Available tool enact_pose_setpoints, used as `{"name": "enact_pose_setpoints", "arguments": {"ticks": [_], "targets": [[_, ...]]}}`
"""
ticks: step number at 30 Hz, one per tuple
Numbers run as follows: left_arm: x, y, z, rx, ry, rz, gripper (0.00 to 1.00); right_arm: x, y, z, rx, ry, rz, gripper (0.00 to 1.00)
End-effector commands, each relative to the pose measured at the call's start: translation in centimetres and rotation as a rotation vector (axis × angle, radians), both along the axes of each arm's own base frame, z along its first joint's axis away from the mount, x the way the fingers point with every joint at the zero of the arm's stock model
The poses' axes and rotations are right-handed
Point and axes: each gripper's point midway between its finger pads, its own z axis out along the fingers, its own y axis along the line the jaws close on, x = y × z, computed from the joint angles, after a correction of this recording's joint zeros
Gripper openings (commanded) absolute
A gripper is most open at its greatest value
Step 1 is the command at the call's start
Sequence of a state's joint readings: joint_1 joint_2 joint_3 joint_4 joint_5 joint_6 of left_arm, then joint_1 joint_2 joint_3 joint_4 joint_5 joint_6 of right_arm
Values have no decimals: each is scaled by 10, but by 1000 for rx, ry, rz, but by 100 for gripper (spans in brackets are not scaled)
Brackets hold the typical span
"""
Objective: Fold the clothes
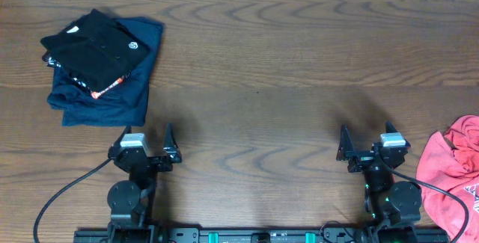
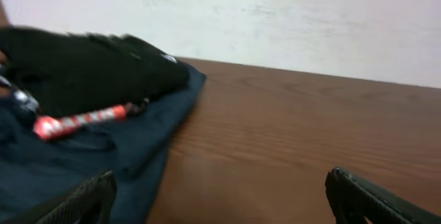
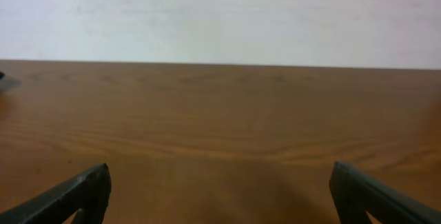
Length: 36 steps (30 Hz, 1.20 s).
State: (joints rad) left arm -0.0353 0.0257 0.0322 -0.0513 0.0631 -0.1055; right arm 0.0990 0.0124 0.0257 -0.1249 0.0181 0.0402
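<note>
The coral-red T-shirt lies crumpled at the table's front right corner, partly cut off by the frame edge; its lettering barely shows. My right gripper is open and empty just left of it, not touching it. In the right wrist view the open fingers frame only bare wood. My left gripper is open and empty at the front left. In the left wrist view its fingers are spread wide over the table.
A black folded garment with a small white logo lies on a navy-blue folded garment at the back left; both show in the left wrist view. The wooden table stretches between the arms. A pale wall stands behind.
</note>
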Motion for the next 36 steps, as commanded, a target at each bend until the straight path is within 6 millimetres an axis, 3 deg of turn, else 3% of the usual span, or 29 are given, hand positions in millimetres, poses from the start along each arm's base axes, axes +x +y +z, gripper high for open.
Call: {"name": "enact_pose_setpoints", "arguments": {"ticks": [1,5,11,18,24,26,30,36], "targets": [[-2,-17,0,-79,50,-90,98,-4,-13,6,0,39,-67,99],[-3,-19,14,-81,122,-96,98,-7,-25,12,-21,119,-138,99],[3,-19,28,-84,333,-86,98,2,-27,22,-36,305,-158,99],[5,-19,24,-87,637,-72,98,16,-31,-2,-72,681,-179,99],[10,-19,19,-88,761,-65,98,27,-24,-28,-61,929,-145,99],[11,-19,14,-89,782,-65,98,26,-44,-41,-83,980,-269,99],[10,-19,11,-89,797,-64,98,1,-112,-54,-11,1039,-726,99],[10,-19,11,-89,797,-64,98,-24,-171,-83,100,1135,-984,99]]}}
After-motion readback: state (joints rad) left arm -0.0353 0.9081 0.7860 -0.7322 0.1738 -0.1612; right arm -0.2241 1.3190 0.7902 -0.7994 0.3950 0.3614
